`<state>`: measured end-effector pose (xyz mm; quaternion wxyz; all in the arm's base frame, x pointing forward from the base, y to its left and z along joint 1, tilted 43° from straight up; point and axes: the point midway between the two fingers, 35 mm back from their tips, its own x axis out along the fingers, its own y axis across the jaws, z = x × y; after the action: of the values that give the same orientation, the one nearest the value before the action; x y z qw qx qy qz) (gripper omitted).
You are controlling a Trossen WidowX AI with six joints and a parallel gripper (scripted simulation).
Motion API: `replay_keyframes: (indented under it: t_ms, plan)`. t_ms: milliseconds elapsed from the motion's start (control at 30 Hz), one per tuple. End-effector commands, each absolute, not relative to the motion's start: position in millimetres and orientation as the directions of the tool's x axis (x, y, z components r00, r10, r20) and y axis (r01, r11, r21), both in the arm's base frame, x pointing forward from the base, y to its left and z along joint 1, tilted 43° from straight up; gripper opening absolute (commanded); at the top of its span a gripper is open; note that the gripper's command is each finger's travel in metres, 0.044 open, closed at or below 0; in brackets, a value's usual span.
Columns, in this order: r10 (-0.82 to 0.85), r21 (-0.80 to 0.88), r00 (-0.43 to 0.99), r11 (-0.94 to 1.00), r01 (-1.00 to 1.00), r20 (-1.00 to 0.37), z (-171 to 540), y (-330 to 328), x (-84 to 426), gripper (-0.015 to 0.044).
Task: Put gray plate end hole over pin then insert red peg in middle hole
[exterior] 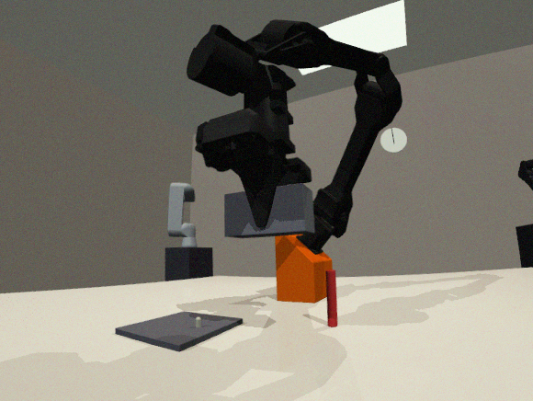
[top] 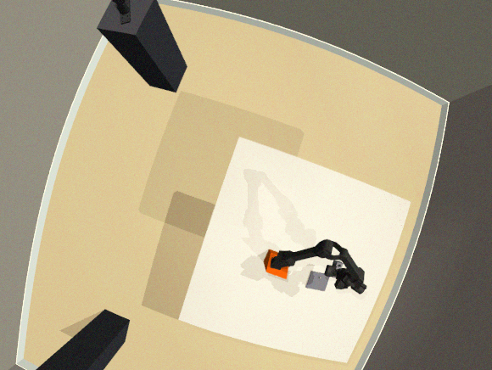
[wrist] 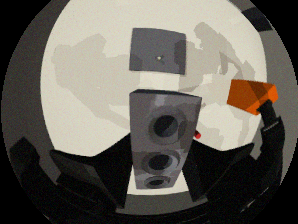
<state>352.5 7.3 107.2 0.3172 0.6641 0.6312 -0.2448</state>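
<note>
My gripper (exterior: 263, 222) (wrist: 154, 133) is shut on the gray plate (top: 338, 265) (exterior: 294, 211) (wrist: 142, 111), a thick long block with three round holes. It holds the plate roughly level, well above the table, with the far finger hidden behind it in the exterior view. The base (top: 315, 285) (exterior: 152, 329) (wrist: 146, 42) is a thin dark gray square lying flat, with a short pale pin (exterior: 198, 322) (wrist: 159, 58) standing up from it. The plate is apart from the base and pin. The red peg (exterior: 332, 299) stands upright on the table; its end (wrist: 198, 135) shows beside the plate in the wrist view.
An orange block (top: 277, 271) (exterior: 298, 281) (wrist: 241, 93) is at the foot of my arm, behind the peg in the exterior view. Dark pedestals (top: 148, 51) (top: 91, 341) stand farther off. A pale arm (exterior: 175, 209) stands on a dark pedestal (exterior: 188, 265) in the background.
</note>
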Motion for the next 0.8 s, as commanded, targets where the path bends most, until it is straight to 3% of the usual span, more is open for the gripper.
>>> replay_keyframes:
  t_ms: [0,767]
  plan:
    - [0.68,0.114,0.079,0.007,0.993,-0.729,95,2,355,0.0]
    - [0.678,0.145,0.079,0.041,0.989,-0.731,25,-26,363,0.0]
